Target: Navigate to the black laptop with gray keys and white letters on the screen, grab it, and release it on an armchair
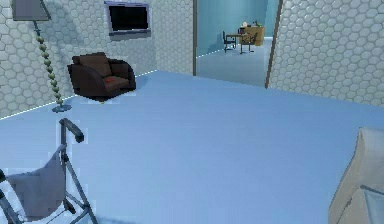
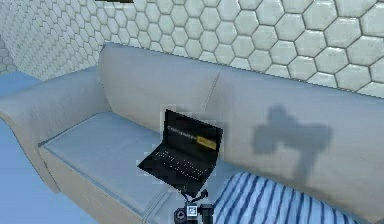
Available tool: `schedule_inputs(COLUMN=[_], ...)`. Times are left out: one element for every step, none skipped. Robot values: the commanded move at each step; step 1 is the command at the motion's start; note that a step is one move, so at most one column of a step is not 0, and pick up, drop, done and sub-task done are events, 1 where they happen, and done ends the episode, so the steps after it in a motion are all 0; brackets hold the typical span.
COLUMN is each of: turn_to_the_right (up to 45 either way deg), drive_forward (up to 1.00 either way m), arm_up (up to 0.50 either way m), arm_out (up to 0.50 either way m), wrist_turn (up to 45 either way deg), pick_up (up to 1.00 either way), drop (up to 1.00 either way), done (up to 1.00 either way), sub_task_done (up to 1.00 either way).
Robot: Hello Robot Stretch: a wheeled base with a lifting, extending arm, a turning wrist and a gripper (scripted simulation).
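A black laptop (image 2: 183,149) stands unfolded on the seat of a pale grey sofa (image 2: 90,110) in the arm side view, its dark screen facing out with a small yellow mark on it. The gripper (image 2: 192,203) pokes up at the bottom edge just below the laptop, with its white marked squares beside it. I cannot tell whether it holds anything. A dark brown armchair (image 1: 101,76) sits by the far wall at the forward view's left.
A floor lamp (image 1: 45,55) stands left of the armchair and a dark screen (image 1: 128,17) hangs on the wall above it. A doorway (image 1: 235,45) leads to a room with table and chairs. A grey walker frame (image 1: 45,185) is near left. Striped fabric (image 2: 270,200) lies on the sofa.
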Motion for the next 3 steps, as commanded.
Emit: schedule_inputs(turn_to_the_right=[0.0,0.0,0.0], drive_forward=[0.00,0.00,0.00], arm_up=[0.48,0.00,0.00], arm_out=[0.00,0.00,0.00], wrist_turn=[0.0,-45.0,-45.0], pick_up=[0.00,0.00,0.00], drop=[0.00,0.00,0.00], done=[0.00,0.00,0.00], sub_task_done=[0.00,0.00,0.00])
